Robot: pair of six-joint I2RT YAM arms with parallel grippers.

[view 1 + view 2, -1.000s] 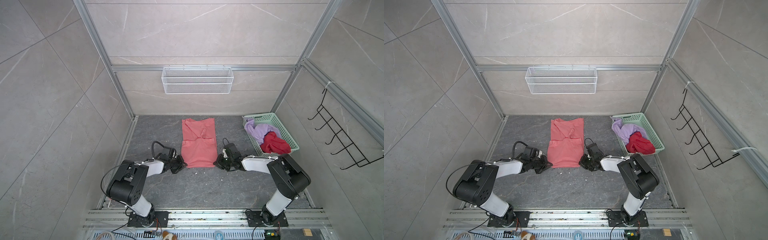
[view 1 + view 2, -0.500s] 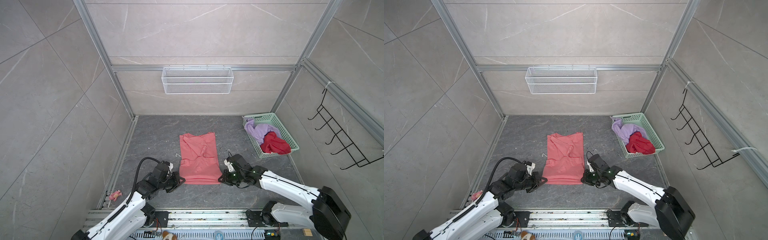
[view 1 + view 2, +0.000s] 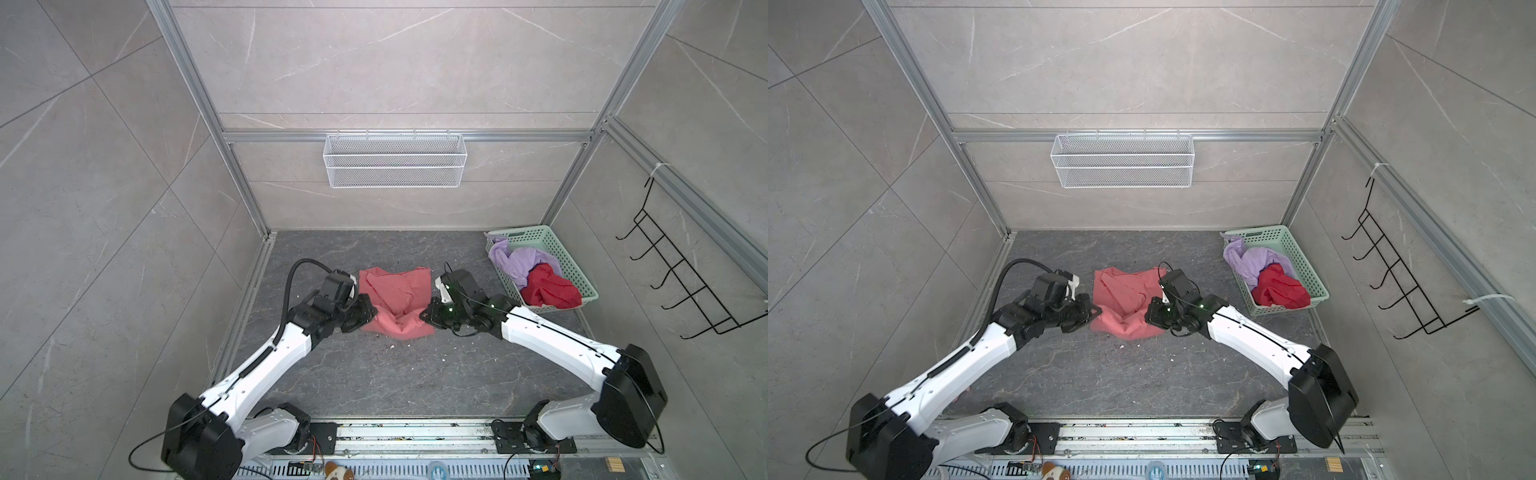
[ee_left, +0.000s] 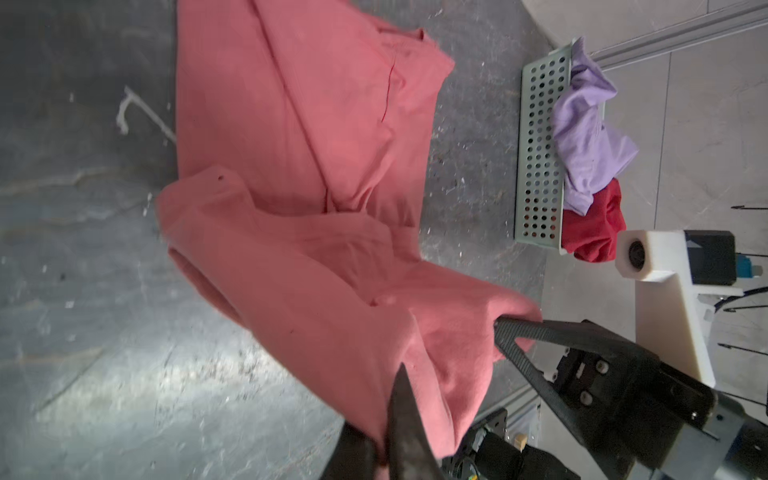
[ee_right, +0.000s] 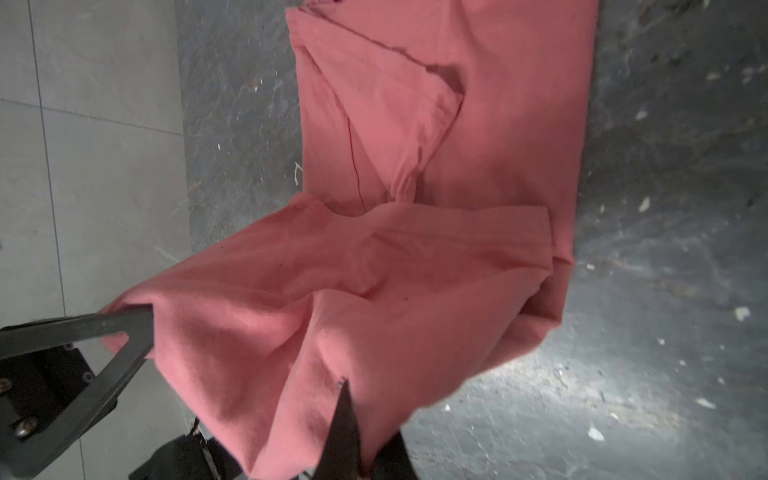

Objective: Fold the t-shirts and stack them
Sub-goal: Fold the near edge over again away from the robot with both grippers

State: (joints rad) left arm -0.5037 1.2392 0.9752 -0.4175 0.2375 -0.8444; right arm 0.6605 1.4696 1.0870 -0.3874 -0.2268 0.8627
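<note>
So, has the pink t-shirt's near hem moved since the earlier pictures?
Yes: the near hem of the pink t-shirt has travelled toward the back wall, away from the base rail.

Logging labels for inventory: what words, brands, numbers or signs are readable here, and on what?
None readable. The salmon-pink cotton t-shirt, mint-green plastic lattice basket and white wire wall shelf bear no lettering; a tiny dark mark on the crumpled lilac t-shirt is too small to read.
</note>
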